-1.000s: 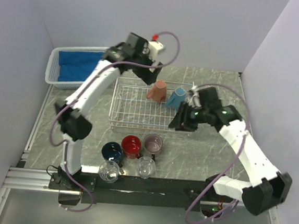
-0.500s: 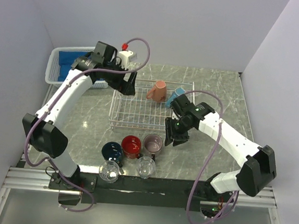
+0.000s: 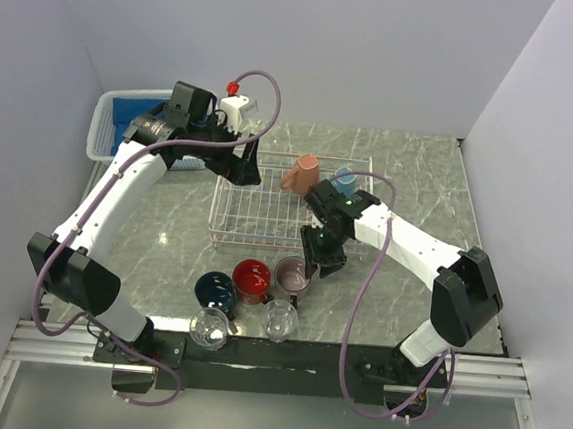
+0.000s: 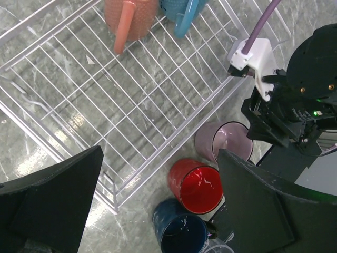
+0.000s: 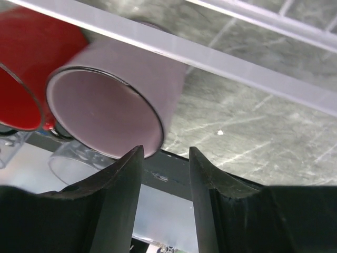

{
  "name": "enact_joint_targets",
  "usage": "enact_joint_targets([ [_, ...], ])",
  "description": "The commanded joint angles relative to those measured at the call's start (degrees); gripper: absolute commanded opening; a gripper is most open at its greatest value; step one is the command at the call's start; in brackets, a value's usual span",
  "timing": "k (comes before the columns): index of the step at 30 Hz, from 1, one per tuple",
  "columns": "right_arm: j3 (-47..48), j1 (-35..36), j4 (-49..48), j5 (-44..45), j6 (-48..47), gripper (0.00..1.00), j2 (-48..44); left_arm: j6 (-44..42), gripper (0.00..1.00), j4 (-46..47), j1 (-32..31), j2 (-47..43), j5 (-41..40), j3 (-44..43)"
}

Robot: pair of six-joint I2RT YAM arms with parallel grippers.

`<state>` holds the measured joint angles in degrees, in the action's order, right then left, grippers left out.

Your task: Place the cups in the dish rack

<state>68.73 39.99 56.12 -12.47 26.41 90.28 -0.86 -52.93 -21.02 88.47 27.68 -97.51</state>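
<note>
Along the tabletop's near edge, clear glasses (image 3: 209,325), then navy cup (image 3: 216,290), red cup (image 3: 252,278) and mauve cup (image 3: 292,272) under slightly parted, empty right fingers (image 5: 120,192); mid-tabletop, dish rack (image 3: 257,208) with salmon mug (image 3: 300,174) and light-blue mug (image 3: 345,176) at its far-right corner, left fingers (image 4: 52,203) spread wide, empty.

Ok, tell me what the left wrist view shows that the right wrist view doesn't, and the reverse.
Only the left wrist view: the salmon mug and light-blue mug in the dish rack, the navy cup, and the left hand, open. Only the right wrist view: the right hand close up, open, beside the rim of the mauve cup. Both: the mauve cup, the red cup, rack wire and the marble table.
</note>
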Motion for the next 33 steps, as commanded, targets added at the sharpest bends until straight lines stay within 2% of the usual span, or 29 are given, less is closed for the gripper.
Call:
enact_joint_targets([
  [1,4.4,1.2,0.0,1.3,-1.1,0.49,0.7,0.4,0.96,1.9,0.2,-0.9,2.0,-0.9],
  [6,5.3,1.4,1.6,2.4,-1.6,0.54,-2.0,0.4,0.96,2.4,0.2,-0.8,1.1,-0.1],
  [12,3.2,1.5,-1.6,1.6,-1.3,0.51,0.6,0.4,0.96,2.0,0.5,-0.5,1.4,-1.1],
  [30,-4.2,5.5,-12.0,8.4,0.2,0.27,4.8,2.3,0.96,0.2,1.2,0.0,2.6,-5.6],
  [33,-5.7,6.1,-11.9,9.2,0.6,0.19,4.2,2.3,0.96,0.2,1.1,0.0,2.7,-5.8],
])
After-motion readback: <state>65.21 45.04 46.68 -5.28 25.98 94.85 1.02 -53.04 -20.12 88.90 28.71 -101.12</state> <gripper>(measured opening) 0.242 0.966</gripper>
